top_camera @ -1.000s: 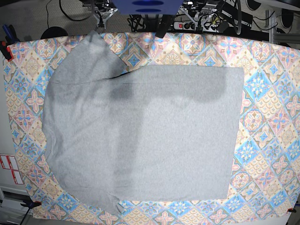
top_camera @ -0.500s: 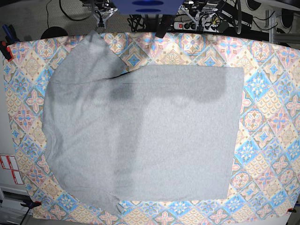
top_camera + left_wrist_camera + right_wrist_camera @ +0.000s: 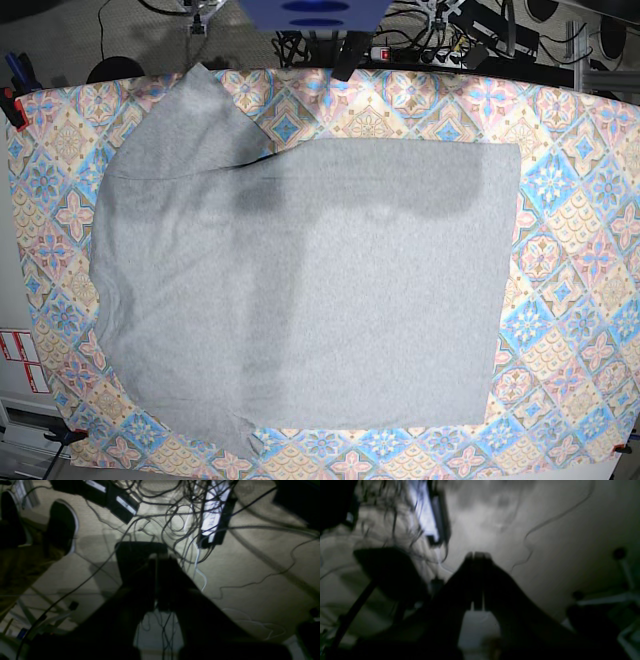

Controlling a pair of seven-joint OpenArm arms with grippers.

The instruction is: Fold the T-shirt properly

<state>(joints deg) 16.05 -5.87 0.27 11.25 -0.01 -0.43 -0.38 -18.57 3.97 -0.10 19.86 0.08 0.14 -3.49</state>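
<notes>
The light grey T-shirt [image 3: 300, 290] lies spread flat on the floral tablecloth [image 3: 570, 250], plain side up. One sleeve [image 3: 205, 110] points to the far left corner and another [image 3: 225, 430] reaches the near edge. Both gripper tips show at the top edge of the base view. In the left wrist view my left gripper [image 3: 156, 560] is shut and empty, held over a carpet floor with cables. In the right wrist view my right gripper [image 3: 477, 557] is shut and empty, also over the floor. The shirt is out of both wrist views.
A dark arm shadow falls across the shirt's upper part [image 3: 400, 190]. Power strips and tangled cables [image 3: 212, 512] lie on the floor behind the table. A dark shoe [image 3: 61, 525] shows at the left. Red clamps [image 3: 12, 105] hold the cloth at the table corners.
The arm parts seen at the table's far edge have drawn back toward the top edge of the base view. The shirt has not moved.
</notes>
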